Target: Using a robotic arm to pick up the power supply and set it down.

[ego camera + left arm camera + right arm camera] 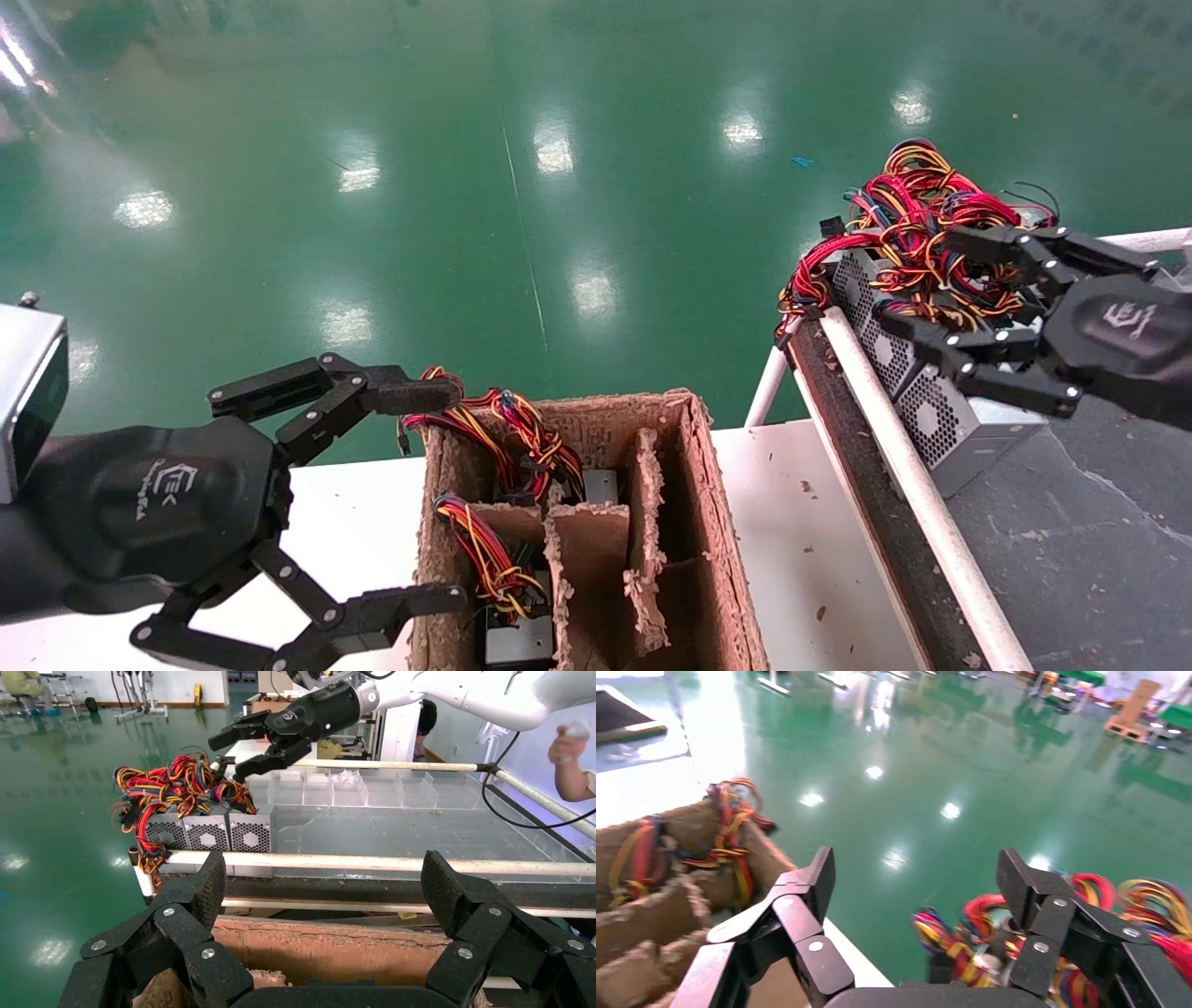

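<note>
Three silvery power supply boxes [917, 410] with honeycomb vents stand in a row at the end of the dark raised table [1099, 540]. Their red, yellow and black wires [917, 219] are heaped on top. My right gripper [927, 280] hangs open just above that wire heap and holds nothing; the left wrist view shows the right gripper [228, 752] over the wires [179, 787] and the boxes [211, 834]. In the right wrist view the wires [989, 941] lie below its fingers [819, 874]. My left gripper [433, 494] is open and empty beside the cardboard box [717, 522].
The cardboard box has torn dividers and holds more wired units [517, 634]. A white rail [894, 419] runs along the raised table's edge. Clear plastic bins [351, 787] sit farther back. A person's hand [569, 748] shows at the far side. Green floor lies beyond.
</note>
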Action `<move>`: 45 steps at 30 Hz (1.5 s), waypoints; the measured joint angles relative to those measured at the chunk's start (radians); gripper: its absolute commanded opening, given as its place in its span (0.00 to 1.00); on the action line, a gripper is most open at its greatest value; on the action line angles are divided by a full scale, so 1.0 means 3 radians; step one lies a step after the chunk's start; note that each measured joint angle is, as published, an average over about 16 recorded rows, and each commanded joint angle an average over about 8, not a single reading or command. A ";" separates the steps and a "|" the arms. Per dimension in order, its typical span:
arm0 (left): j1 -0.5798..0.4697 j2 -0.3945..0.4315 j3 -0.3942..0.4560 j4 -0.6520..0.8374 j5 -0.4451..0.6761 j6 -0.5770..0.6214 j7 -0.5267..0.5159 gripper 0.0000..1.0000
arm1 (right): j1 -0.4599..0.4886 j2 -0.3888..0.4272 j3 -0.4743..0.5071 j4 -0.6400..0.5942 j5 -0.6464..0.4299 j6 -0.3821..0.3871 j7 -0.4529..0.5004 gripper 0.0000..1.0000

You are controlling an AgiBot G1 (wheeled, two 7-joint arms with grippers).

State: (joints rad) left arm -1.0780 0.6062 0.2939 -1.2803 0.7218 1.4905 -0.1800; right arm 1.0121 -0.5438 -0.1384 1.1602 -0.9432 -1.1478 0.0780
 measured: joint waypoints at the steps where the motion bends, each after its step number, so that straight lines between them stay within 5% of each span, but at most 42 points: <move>1: 0.0000 0.0000 0.0000 0.0000 0.0000 0.0000 0.0000 1.00 | 0.0005 -0.0005 -0.0010 0.0009 0.0016 -0.0025 0.0008 1.00; 45: -0.0002 -0.0003 0.0008 0.0001 -0.0006 -0.0004 0.0004 1.00 | 0.0200 -0.0216 -0.0454 0.0399 0.0684 -0.1118 0.0351 1.00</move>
State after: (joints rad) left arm -1.0785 0.6052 0.2963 -1.2802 0.7201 1.4894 -0.1787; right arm 1.0722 -0.6087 -0.2744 1.2799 -0.7381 -1.4832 0.1835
